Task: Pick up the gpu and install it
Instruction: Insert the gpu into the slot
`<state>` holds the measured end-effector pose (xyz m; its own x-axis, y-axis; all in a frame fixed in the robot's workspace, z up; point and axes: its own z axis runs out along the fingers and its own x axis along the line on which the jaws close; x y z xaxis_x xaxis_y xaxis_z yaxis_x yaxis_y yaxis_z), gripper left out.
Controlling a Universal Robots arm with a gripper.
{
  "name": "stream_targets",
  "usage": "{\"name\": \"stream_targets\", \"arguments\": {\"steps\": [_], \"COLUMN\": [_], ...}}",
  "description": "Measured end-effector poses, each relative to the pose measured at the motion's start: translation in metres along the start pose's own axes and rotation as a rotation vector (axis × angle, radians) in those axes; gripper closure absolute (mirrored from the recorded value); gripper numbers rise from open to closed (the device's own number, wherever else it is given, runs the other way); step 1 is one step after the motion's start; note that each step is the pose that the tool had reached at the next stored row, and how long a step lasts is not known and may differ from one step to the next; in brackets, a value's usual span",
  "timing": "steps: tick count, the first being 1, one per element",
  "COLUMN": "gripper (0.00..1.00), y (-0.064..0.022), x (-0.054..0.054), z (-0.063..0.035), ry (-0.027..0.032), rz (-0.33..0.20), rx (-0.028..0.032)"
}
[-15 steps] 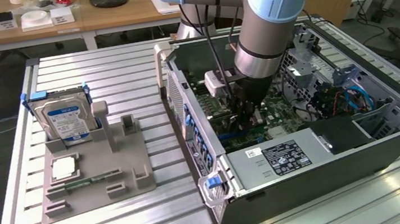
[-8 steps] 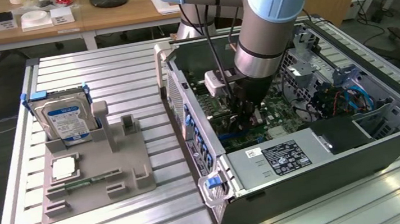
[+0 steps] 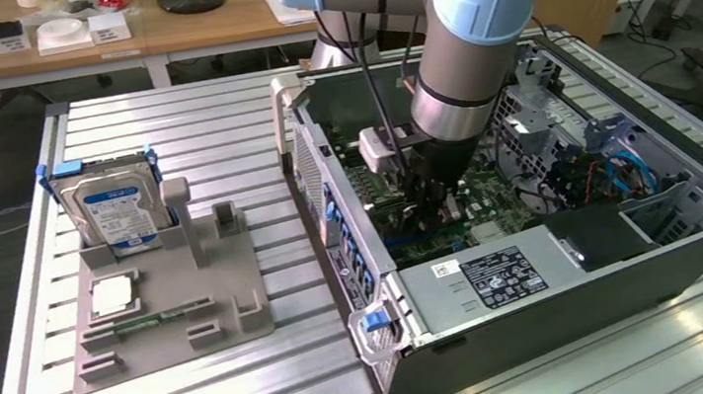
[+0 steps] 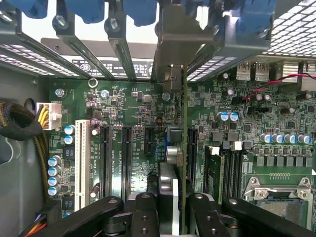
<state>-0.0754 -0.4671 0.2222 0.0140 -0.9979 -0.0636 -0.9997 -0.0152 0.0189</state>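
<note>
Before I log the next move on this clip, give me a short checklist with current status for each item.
1. End effector closed on the gpu: ok, card held edge-on between the fingers.
2. Card over the motherboard slot area inside the computer case: ok.
3. Metal bracket pointing at the rear slot openings: ok.
4. Card edge seated in a slot: cannot tell.
5. Black sleeved cable bundle apart from the card: ok.
6. Hard drive standing in the grey holder: ok.

A robotics lab: an opened computer case [image 3: 533, 276] sat on a slatted metal bench [image 3: 183, 117], with cluttered wooden desks [image 3: 109, 46] behind the case.
</note>
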Motion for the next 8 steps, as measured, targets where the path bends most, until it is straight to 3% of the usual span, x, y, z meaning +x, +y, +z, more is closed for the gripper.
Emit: {"name": "stream_targets", "arguments": {"steps": [8], "gripper": [0.72], "y": [-0.0001], "x": [-0.0003], "z": [-0.0023], "ry": [-0.0008], "rz": [0.0], "rx": [0.0005]}}
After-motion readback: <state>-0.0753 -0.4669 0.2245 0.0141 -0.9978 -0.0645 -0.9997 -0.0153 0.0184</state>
